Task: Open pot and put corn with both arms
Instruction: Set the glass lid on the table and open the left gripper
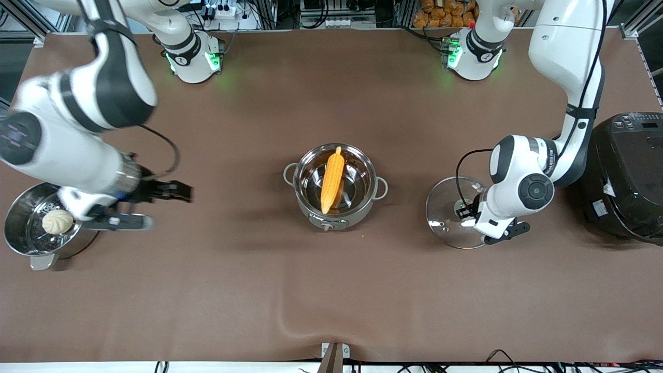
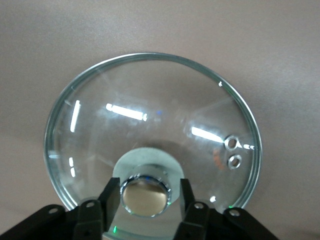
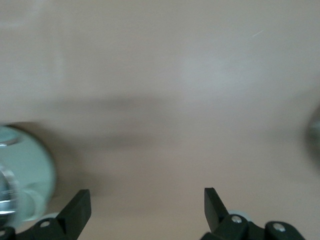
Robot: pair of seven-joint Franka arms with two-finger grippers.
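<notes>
Corn (image 1: 332,178) lies in the open pot (image 1: 335,187); beside it, left pincer (image 2: 145,200) releases the lid (image 2: 150,130) knob on the surface, while right pincer (image 3: 145,205), released, hangs nearby

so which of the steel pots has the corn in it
The pot in the middle of the table, lidless, with the corn leaning inside. The steamer pot at the right arm's end holds only a white bun.
</notes>
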